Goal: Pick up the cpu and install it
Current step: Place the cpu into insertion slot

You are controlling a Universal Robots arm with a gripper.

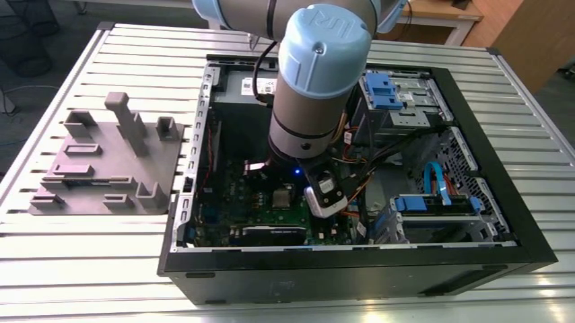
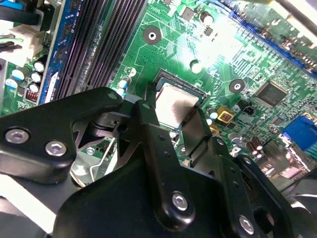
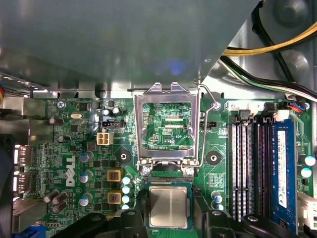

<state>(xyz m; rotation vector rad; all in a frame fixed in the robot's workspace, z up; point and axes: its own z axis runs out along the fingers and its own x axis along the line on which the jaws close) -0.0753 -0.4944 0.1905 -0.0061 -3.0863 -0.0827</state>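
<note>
The cpu [image 3: 168,206] is a small silver square lying within the dark frame of the motherboard socket [image 3: 167,182], level with it or just above; I cannot tell if it is seated. My gripper [image 3: 168,220] straddles it with a black finger [image 3: 132,220] close against each side. In the second wrist view the cpu [image 2: 173,101] shows between the same fingers [image 2: 148,124] of my gripper [image 2: 173,114]. The socket's metal load plate [image 3: 167,126] is flipped open beyond it. In the exterior view my gripper [image 1: 319,202] reaches down inside the computer case [image 1: 359,259].
Memory slots [image 3: 247,168] run beside the socket, and yellow and black cables [image 3: 277,47] hang nearby. Drive bays with blue clips [image 1: 391,94] and a graphics card [image 1: 274,234] crowd the case. A grey plastic fixture [image 1: 108,161] stands on the slatted table at the exterior view's left.
</note>
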